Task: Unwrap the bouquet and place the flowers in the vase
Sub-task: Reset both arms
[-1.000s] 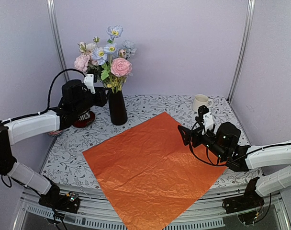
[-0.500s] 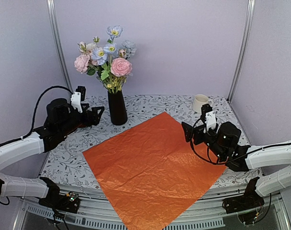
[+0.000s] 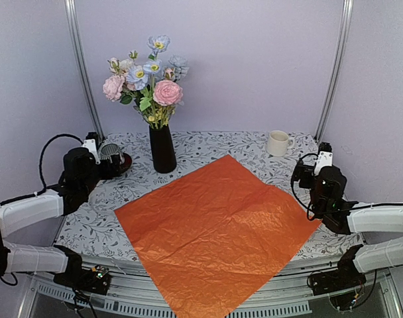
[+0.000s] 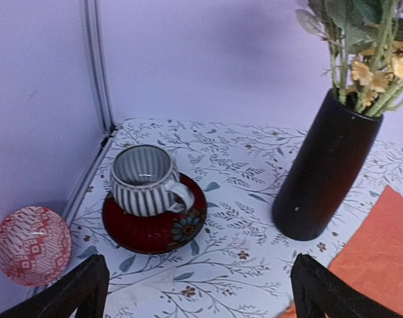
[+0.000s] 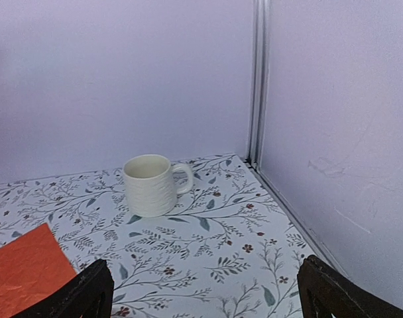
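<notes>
Black left end effector [image 4: 201,291]: jaws spread wide, one finger at each lower corner of its wrist view, only bare tabletop [image 3: 208,144] between them; it holds nothing and hangs at the left side, well apart from the vase [image 3: 163,149].
Right end effector [image 5: 205,295]: jaws just as wide and nothing held; it hangs at the right side, near the right corner of the orange sheet [image 3: 215,228].
Count: two end effectors, one vase, one bunch of flowers [image 3: 148,76], one orange sheet, one white mug [image 5: 150,185], one striped cup [image 4: 145,180], one red saucer [image 4: 155,228], one small red patterned bowl [image 4: 31,244].
Near the left end effector: the striped cup stands on the red saucer, and the bowl lies left of it by the wall.
Near the right end effector: the white mug stands upright at the far right, handle to the right.
Surface: pale tabletop printed with grey-green leaves and small dark blossoms; the orange sheet lies flat and creased across its middle, its near corner past the front edge.
Room: plain lilac walls [image 3: 254,59], with slim metal poles [image 3: 79,66] at the corners.
Vase: tall, slim, matte black, upright at the far left-centre, just beyond the sheet's far left edge.
Flowers: stems down in the vase; two large pink heads, several pale blue ones, a cream one, yellow clusters and green leaves near the mouth.
</notes>
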`<state>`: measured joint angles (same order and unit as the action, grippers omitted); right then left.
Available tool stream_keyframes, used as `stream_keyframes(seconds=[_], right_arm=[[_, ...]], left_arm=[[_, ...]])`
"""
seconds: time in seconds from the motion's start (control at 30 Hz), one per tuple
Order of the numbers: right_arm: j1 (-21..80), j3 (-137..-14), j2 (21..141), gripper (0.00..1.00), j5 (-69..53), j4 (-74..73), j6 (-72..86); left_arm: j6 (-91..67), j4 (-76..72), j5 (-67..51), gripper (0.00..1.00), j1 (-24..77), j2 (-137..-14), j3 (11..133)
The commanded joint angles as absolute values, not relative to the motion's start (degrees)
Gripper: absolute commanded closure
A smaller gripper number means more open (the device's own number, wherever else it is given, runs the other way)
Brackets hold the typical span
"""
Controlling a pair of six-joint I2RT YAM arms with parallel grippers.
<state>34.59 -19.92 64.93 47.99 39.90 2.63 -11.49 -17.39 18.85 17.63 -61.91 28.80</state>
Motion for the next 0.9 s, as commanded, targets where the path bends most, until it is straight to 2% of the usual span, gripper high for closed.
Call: stream_keyframes(seconds=[0.0, 0.1, 0.27, 0.4, 0.5, 0.87], right_arm=[[26.28, -17.57, 61.54, 0.01, 39.39, 38.86, 6.17], [21.56, -18.07, 62.53, 0.01, 31.06, 39.81, 2.85], [14.94, -17.9, 66.03, 0.02, 17.06, 41.27, -2.52], [7.54, -13.59, 68.17, 0.03, 5.33, 50.19, -1.88], [5.17, -12.51, 71.28, 0.02, 3.54, 55.87, -2.33], [1.71, -11.31, 86.0, 0.02, 0.39, 77.28, -5.78]], left_arm=[[-7.06, -26.53, 24.54, 0.02, 15.2, -62.75, 25.59], [-5.65, -33.26, 24.34, 0.02, 12.7, -63.94, 22.3], [-2.07, -46.97, 14.07, 0.02, 7.74, -66.54, 16.18], [-1.78, -50.33, 10.4, 0.02, 4.6, -71.7, 16.72], [-2.47, -57.22, 5.35, 0.02, 2.34, -75.65, 15.54], [2.94, -63.57, -0.27, 0.02, 0.68, -81.96, 16.32]])
